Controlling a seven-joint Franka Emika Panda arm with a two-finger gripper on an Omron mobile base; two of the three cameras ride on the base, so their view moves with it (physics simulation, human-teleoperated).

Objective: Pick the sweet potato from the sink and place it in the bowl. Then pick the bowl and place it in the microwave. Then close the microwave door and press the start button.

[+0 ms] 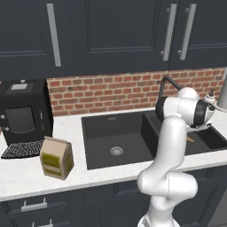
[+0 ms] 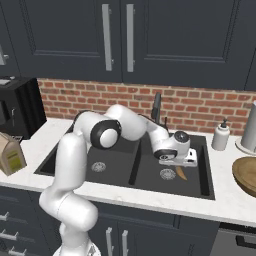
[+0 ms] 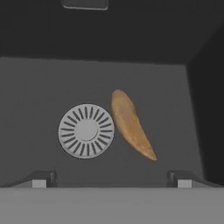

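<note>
The sweet potato [image 3: 130,124] is a tan-orange oblong lying on the floor of the right basin of the black sink [image 2: 120,152], just beside the round metal drain [image 3: 86,131]. It also shows under the hand as a sweet potato [image 2: 181,173] in the right base view. My gripper [image 3: 111,181] hangs open straight above it, nothing between the fingertips [image 3: 40,180]. From the right the gripper [image 2: 178,161] sits low over that basin. The wooden bowl [image 2: 247,175] rests on the counter right of the sink, partly cut off by the frame edge.
The black faucet [image 2: 156,107] rises behind the sink's divider. A soap dispenser [image 2: 220,136] and a pale cylinder [image 2: 248,127] stand at the back right. A paper bag [image 1: 56,158] and a small black countertop machine [image 1: 24,111] occupy the left counter. Dark cabinets hang overhead.
</note>
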